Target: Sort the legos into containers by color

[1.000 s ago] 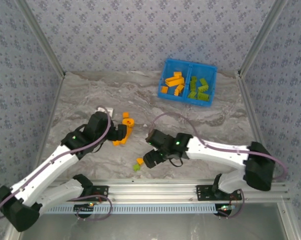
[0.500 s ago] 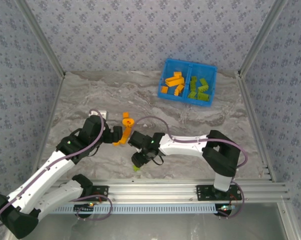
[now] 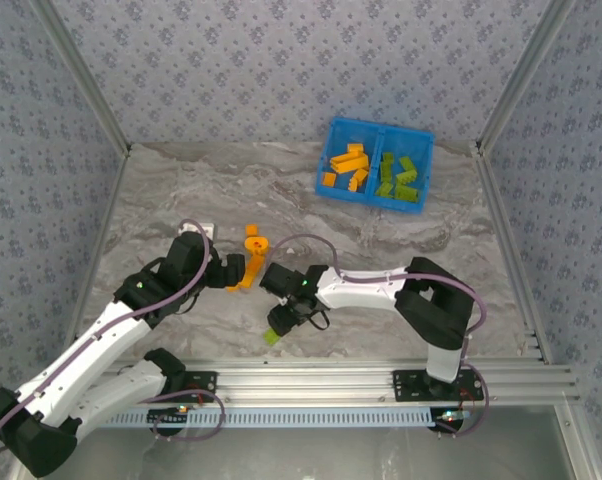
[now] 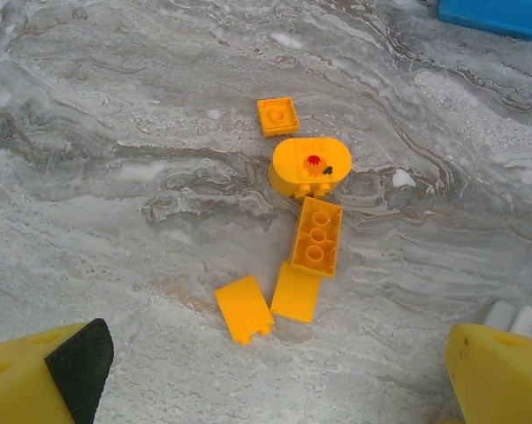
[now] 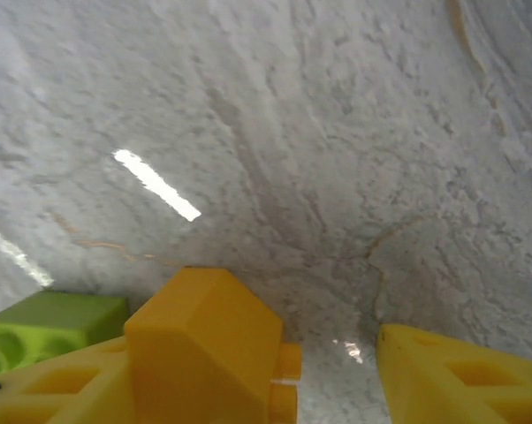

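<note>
Several orange legos (image 4: 317,237) lie in a loose cluster on the marble table, among them a rounded piece (image 4: 311,165) and a small square (image 4: 277,116). My left gripper (image 4: 275,384) hovers just short of them, open wide and holding nothing; the top view has it (image 3: 235,270) beside that cluster (image 3: 252,243). My right gripper (image 3: 282,320) is low near the front edge. An orange brick (image 5: 204,340) sits between its jaws against the left finger, with a gap to the right finger (image 5: 465,371). A lime green lego (image 5: 47,325) lies just left of it. The blue containers (image 3: 374,165) stand at the back right, orange bricks left, green right.
The aluminium rail (image 3: 321,375) runs along the near edge, close in front of the right gripper. The grey patterned walls (image 3: 71,150) close in the table on three sides. The right arm's elbow (image 3: 436,300) is folded over the table's right front.
The right arm has swung left and dropped its gripper over the orange and green bricks near the front edge. The left gripper has drawn back slightly from the orange cluster.
</note>
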`<move>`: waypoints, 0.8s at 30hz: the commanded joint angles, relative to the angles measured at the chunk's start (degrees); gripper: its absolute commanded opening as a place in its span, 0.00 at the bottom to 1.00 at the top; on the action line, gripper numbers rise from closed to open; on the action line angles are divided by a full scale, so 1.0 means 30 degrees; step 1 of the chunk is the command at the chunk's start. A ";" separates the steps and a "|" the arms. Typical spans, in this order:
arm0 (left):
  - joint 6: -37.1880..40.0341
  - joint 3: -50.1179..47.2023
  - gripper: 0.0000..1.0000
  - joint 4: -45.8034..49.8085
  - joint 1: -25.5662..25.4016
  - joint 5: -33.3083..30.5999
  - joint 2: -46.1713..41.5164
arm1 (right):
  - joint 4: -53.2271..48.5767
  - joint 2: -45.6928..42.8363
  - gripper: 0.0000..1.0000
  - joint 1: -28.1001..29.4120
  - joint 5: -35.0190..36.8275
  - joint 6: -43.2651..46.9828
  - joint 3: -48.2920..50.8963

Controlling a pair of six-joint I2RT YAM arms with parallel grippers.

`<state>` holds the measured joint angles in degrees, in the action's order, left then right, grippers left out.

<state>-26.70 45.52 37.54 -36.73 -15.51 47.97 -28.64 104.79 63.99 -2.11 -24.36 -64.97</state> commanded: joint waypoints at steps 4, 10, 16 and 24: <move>-0.0300 0.0040 0.99 0.0055 0.0147 -0.0222 0.0075 | -0.0599 0.0362 0.46 -0.0118 0.0656 -0.0426 0.0144; -0.0252 0.0003 0.99 -0.0033 0.0144 -0.0227 0.0097 | -0.0578 -0.1547 0.30 -0.0580 0.1545 -0.0913 0.0686; 0.0433 -0.0066 0.99 -0.1056 0.0146 0.1033 -0.0681 | -0.1835 -0.6132 0.28 -0.2165 0.4475 -0.0549 0.0380; 0.0843 -0.1179 0.99 -0.2705 0.0160 0.2402 -0.3235 | -0.1440 -0.5993 0.29 -0.8274 0.7639 0.3071 -0.4164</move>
<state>-25.30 42.65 32.14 -36.73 -10.63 40.27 -32.77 83.33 43.64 14.79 -20.71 -72.69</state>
